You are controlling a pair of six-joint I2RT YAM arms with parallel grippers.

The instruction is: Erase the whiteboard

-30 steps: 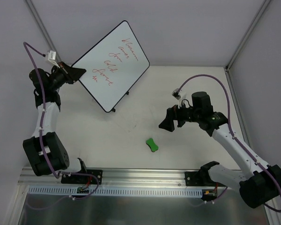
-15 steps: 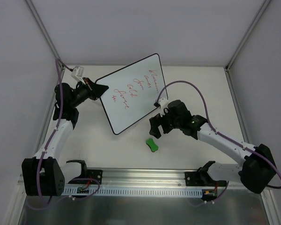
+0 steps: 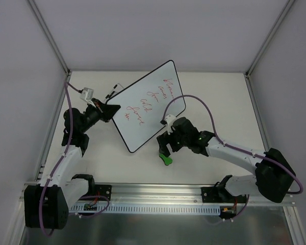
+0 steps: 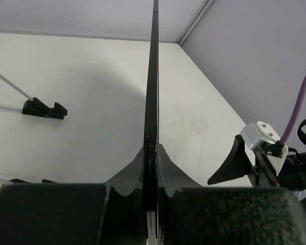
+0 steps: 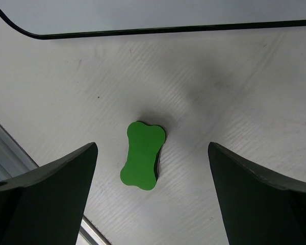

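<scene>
The whiteboard [image 3: 145, 107] is a white board with a thin black rim and red handwriting, held tilted above the table. My left gripper [image 3: 112, 109] is shut on its left edge; in the left wrist view the board [image 4: 152, 76] shows edge-on between my fingers [image 4: 152, 173]. A green bone-shaped eraser [image 3: 166, 160] lies flat on the table. My right gripper [image 3: 164, 148] hangs open right over it; in the right wrist view the eraser [image 5: 143, 155] lies between my spread fingers [image 5: 153, 168], untouched. The board's rim [image 5: 168, 29] runs along the top there.
A black stand foot with a thin white rod [image 4: 43, 108] lies on the table, also in the top view [image 3: 112, 92]. The aluminium rail [image 3: 153, 196] with the arm bases runs along the near edge. Frame posts stand at the back corners.
My left arm carried the whiteboard from the back left toward the table's middle. My right gripper travelled left and down, from apart from the eraser to right above it.
</scene>
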